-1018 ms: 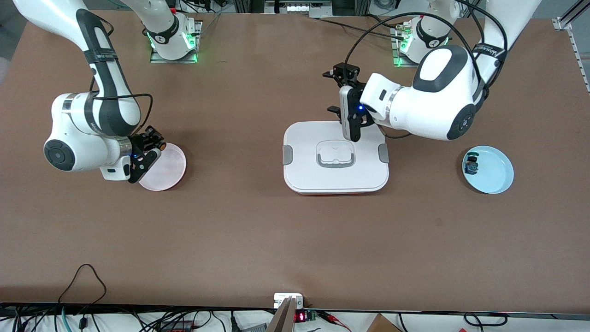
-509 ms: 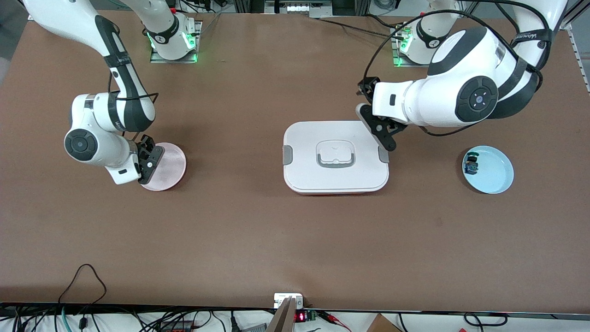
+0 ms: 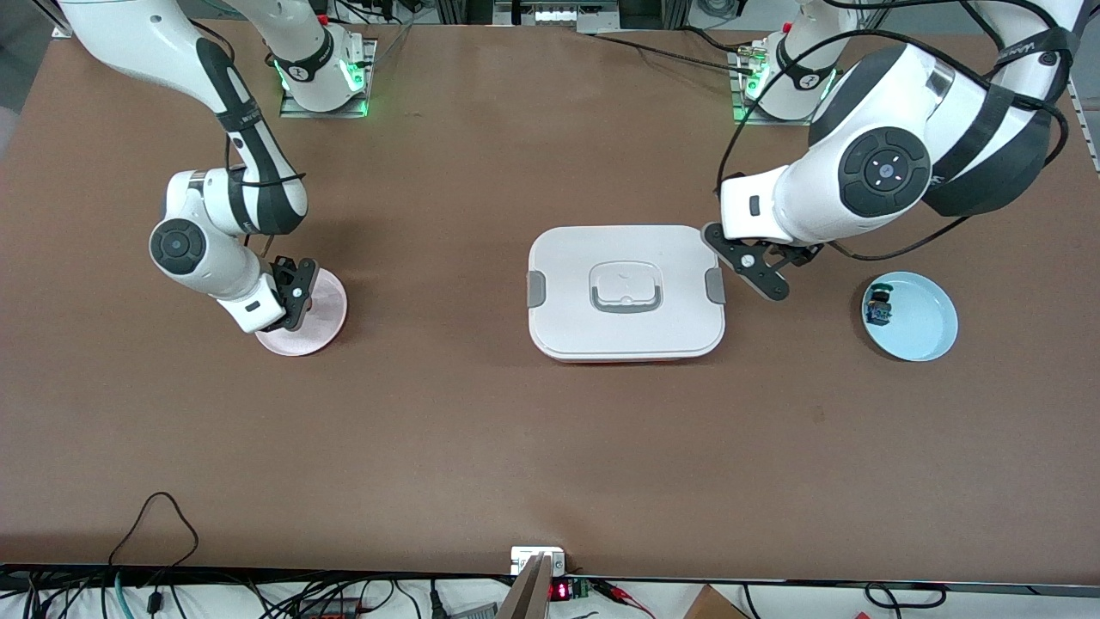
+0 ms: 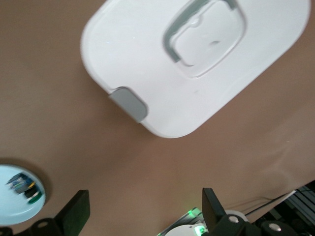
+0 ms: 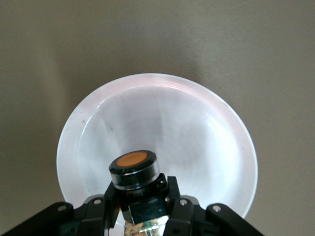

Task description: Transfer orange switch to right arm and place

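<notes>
Jaws of the right gripper [image 5: 140, 206] clamp the orange switch [image 5: 134, 169] over the pink plate [image 5: 216, 147]; left jaws open.

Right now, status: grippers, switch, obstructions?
Right gripper shut on orange switch, over pink plate. Left gripper open, empty, beside white case. Nothing blocking.

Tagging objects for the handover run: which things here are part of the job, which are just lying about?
Job:
- orange switch, held by the right gripper over the pink plate
- left gripper, open, over the table beside the white lidded box

Lying about:
- white lidded box
- blue plate with the green-faced switch
</notes>
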Controlling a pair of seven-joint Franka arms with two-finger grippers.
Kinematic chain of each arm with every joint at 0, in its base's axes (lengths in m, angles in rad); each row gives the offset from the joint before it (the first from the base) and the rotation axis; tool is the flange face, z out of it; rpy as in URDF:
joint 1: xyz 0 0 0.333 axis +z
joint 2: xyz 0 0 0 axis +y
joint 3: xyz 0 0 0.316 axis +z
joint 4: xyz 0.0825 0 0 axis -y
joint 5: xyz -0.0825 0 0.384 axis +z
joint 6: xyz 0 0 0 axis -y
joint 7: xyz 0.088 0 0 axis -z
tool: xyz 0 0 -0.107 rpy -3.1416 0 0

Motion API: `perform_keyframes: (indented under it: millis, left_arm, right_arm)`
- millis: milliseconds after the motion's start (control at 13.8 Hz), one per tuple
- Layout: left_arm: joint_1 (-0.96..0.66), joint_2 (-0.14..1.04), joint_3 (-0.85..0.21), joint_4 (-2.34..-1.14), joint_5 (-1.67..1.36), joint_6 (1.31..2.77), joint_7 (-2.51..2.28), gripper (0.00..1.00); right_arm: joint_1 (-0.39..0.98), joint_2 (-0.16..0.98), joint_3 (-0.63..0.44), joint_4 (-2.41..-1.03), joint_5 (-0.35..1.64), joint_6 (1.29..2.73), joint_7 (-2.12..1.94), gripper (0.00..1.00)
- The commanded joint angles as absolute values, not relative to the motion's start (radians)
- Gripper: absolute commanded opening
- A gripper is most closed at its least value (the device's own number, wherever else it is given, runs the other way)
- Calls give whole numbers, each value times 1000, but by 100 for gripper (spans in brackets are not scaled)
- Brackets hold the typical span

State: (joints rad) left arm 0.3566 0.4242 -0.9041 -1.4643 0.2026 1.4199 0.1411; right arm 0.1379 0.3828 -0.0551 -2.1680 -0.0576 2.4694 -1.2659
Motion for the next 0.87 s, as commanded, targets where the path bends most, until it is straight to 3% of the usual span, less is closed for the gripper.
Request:
perform_keyframes:
  millis: [0, 218, 364, 800]
  left_arm:
    - [329, 399, -827, -1420, 255, 1373, 204, 100]
    - [137, 336, -503, -1416, 137, 1377, 192, 100]
    - [80, 266, -338, -1474, 17, 1434, 146, 100]
    - [-58, 128, -109, -1606, -20, 1615, -194, 100]
  right_arm:
    - [141, 362, -55, -2214, -71, 2522, -1293, 0]
    - [155, 373, -55, -2217, -71, 2542, -1293, 0]
    - [163, 390, -55, -2226, -71, 2583, -1293, 0]
    - [161, 393, -55, -2241, -72, 2606, -1295, 0]
